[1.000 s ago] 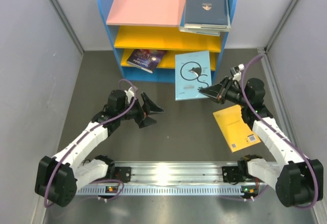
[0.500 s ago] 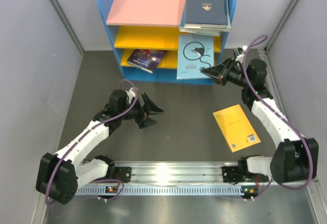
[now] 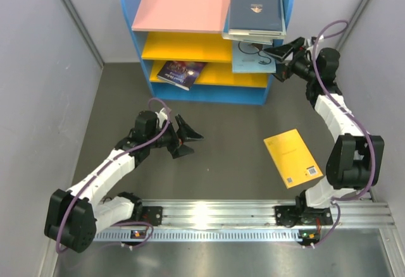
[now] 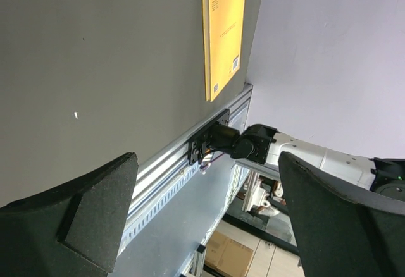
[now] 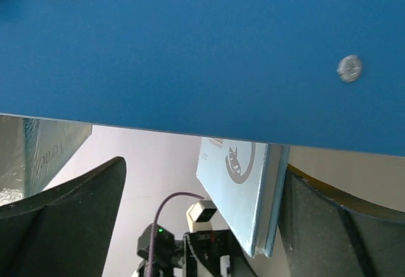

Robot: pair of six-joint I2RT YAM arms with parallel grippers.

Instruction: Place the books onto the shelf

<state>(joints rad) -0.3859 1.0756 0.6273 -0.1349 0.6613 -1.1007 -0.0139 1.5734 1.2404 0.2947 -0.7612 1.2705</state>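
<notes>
The shelf [image 3: 183,11] stands at the back, with blue sides, a pink top and yellow boards. A dark navy book [image 3: 255,6] tops a small stack on its upper right corner. A purple galaxy book [image 3: 180,73] lies on the lower board. The light blue swirl book [image 3: 248,61] sits at the shelf's right end, under that stack. My right gripper [image 3: 274,62] is open beside it. In the right wrist view the light blue book [image 5: 237,188] stands loose between the wide fingers [image 5: 63,220]. A yellow book [image 3: 292,158] lies on the table. My left gripper [image 3: 196,144] hovers open and empty at mid-table.
Grey walls close in the table on the left, right and back. The aluminium rail [image 3: 209,217] with both arm bases runs along the near edge. The shelf's blue side panel [image 5: 190,43] fills the top of the right wrist view. The left wrist view shows the yellow book [image 4: 224,33] and the rail [image 4: 183,160].
The right arm carried the light blue book from the table up into the shelf's right end, and its jaws opened. The left arm stayed put.
</notes>
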